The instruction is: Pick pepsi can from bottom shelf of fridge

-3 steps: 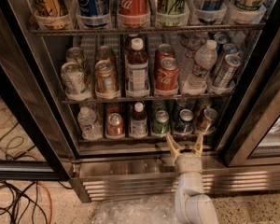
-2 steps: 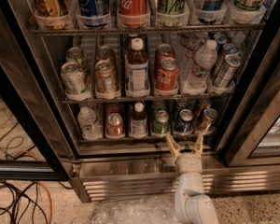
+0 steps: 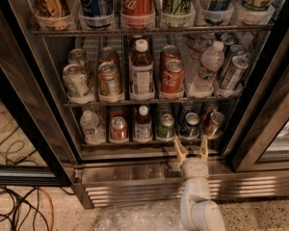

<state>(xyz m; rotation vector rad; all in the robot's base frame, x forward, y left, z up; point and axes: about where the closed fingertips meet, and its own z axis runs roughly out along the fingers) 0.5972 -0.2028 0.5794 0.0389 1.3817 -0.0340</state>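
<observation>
My fingers have closed a little this past second: my tool (image 3: 190, 144) still waits, fingers apart, low centre-right of the frame, just below the pepsi can (image 3: 190, 124) on the bottom shelf (image 3: 135, 142) of the fridge (image 3: 130, 173), so I judge the grasp not yet made.

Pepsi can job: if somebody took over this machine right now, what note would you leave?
Gripper: open, empty, just below the front edge of the bottom shelf, in line with the pepsi can.
Pepsi can: upright on that shelf of the fridge, beside a green can.
Done: gripper lined up.
Left: reach in, close on the can, lift it out.
</observation>
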